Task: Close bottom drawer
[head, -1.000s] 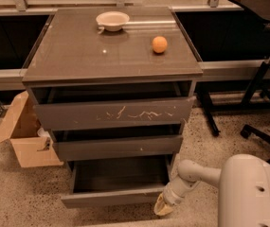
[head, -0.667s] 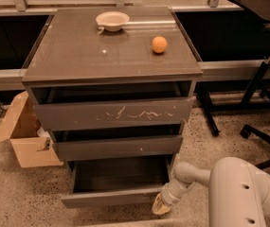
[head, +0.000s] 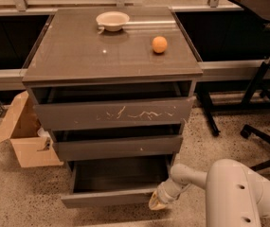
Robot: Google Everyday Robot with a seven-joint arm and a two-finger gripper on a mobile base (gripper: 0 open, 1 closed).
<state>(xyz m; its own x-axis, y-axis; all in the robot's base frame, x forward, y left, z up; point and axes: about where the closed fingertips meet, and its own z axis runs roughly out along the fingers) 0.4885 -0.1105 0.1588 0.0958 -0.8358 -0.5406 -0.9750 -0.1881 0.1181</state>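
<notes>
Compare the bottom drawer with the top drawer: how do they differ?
The bottom drawer is pulled far out, its dark inside showing; the top drawer is partly open. The top drawer's front has white scratches; the bottom drawer's is plain. Both are grey-brown and handleless. The pincer is at the bottom drawer's front corner.

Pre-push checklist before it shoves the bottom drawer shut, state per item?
1. The bottom drawer is pulled out and needs closing: ok.
2. The gripper sits low at the drawer front's right end: ok.
3. Contact with the front: cannot tell.
4. Push point centred: not ok. It is at the right corner, so the drawer may skew.
5. Nothing seen sticking up above the drawer box: ok.
6. The cardboard box stands left of the cabinet, apart from the drawer: ok.
</notes>
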